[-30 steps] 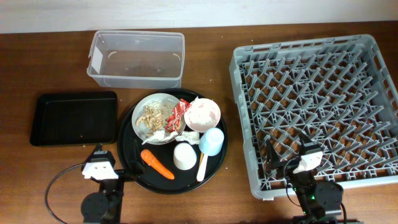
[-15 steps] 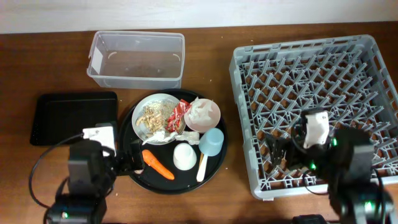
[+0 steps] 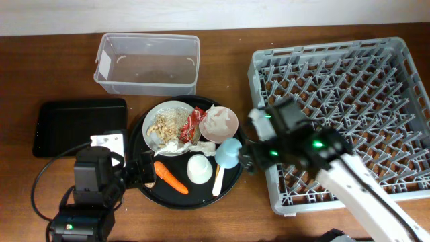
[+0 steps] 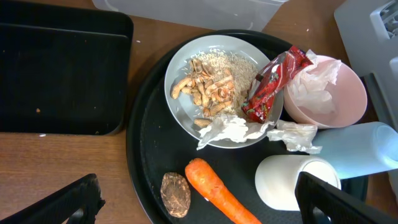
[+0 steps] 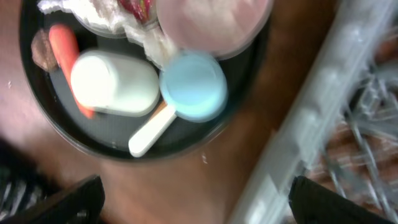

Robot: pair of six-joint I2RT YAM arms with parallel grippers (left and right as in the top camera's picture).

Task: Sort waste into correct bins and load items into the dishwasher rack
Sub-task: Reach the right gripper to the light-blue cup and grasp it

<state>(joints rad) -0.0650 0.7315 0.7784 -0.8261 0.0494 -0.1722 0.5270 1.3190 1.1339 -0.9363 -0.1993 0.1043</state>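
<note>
Overhead, a brown wooden table (image 3: 60, 67) is shown; its right side is taken up by the dishwasher rack (image 3: 349, 101), a grey pegged crate in which nothing is loaded yet, set where the right arm can likely reach it; at the centre a round black tray (image 3: 142, 190) is seen, on which all the waste and dishes are gathered, seemingly as the starting pile; the clear tub (image 3: 148, 64) at the back and the shallow black tray (image 3: 80, 128) at the left lie bare, probably placed near the left arm for sorted waste; the right gripper (image 5: 196, 186) is held by the tray's right edge near the light blue cup (image 5: 194, 86), jaws wide apart with nothing between, perhaps lined up for a grasp; the left gripper (image 4: 198, 196) is poised over the carrot (image 4: 214, 190), jaws likewise spread and unladen; beige scraps (image 4: 205, 90) are heaped in the grey-white bowl (image 4: 177, 127), tissues (image 4: 317, 87) in the pink bowl (image 4: 339, 109); the white cup (image 4: 292, 180) is stood upside down just beside the blue one; a pale fork (image 5: 152, 132) is tucked against both cups; a red wrapper (image 4: 273, 84) is propped between the bowls; a small brown lump (image 4: 176, 194) is seen just left of the carrot
</note>
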